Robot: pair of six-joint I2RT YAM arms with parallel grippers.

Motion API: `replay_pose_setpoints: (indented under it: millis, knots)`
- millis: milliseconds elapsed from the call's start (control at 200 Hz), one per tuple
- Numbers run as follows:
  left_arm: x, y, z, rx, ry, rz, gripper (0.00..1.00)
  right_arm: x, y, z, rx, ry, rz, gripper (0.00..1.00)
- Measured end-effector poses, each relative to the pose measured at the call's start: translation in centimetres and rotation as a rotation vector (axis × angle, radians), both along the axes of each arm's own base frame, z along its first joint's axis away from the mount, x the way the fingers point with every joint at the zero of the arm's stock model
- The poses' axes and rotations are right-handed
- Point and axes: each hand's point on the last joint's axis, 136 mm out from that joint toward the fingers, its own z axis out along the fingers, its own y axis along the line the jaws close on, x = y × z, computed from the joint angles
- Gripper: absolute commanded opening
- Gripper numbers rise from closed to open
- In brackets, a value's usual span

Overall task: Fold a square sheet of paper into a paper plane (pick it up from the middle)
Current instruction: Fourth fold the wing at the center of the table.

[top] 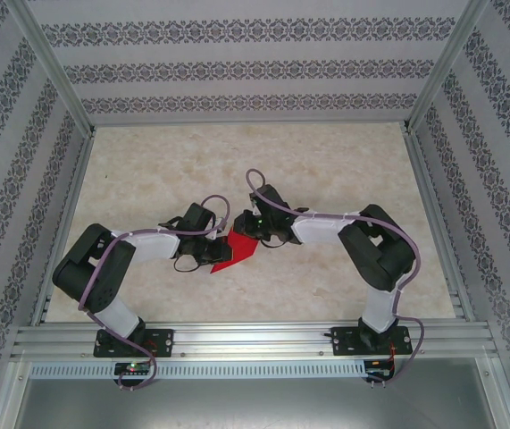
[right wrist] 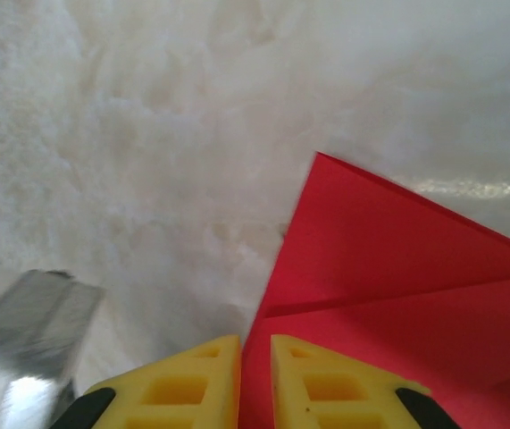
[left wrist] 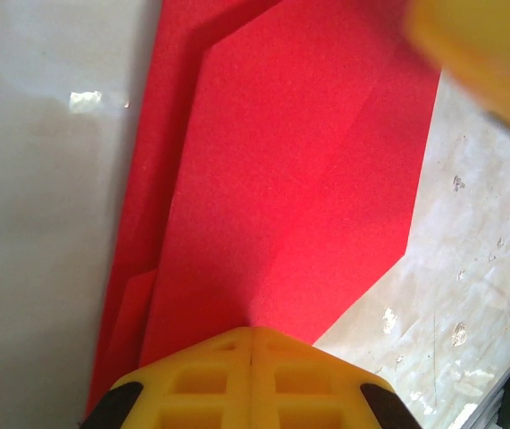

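Left claw (left wrist: pixel 252 344) clamped on folded red paper (left wrist: pixel 299 179) | right claw (right wrist: pixel 255 349) narrowly parted at its edge

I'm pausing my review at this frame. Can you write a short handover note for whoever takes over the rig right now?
Left gripper: jaws shut on the red paper.
Right gripper: jaws a slit apart, with the paper's edge in the slit. I cannot tell whether it is gripping.
Paper: between the two grippers, over the middle of the table.
Done: several folds are in, showing diagonal creases, layered flaps and one pointed corner.
Left: it is not yet a narrow dart. It probably needs more lengthwise folds before it is released.
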Motion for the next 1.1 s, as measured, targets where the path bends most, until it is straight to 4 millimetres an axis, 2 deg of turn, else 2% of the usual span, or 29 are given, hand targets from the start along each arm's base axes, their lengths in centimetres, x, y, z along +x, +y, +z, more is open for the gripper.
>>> replay_pose_setpoints:
  millis: [145, 310, 684, 944, 1099]
  knots:
    - [-0.1, 0.0, 0.0, -0.003, 0.004, -0.004, 0.02, -0.6, -1.9, -2.6, -0.041, 0.043, -0.042, 0.16]
    - [-0.2, -0.1, 0.0, -0.006, 0.006, -0.007, 0.02, 0.0, -2.6, -2.6, 0.002, 0.042, -0.06, 0.16]
    - [-0.8, -0.3, 0.1, -0.028, 0.028, -0.022, 0.02, 3.8, -7.0, -2.4, -0.022, 0.044, -0.159, 0.18]
    - [-1.4, -0.2, 0.1, -0.03, 0.053, -0.029, 0.05, 4.9, -9.1, -2.2, -0.111, 0.041, -0.176, 0.21]
    - [-1.9, -0.1, 1.2, -0.035, 0.056, -0.034, 0.07, 5.0, -9.7, -0.9, -0.12, 0.018, -0.176, 0.28]
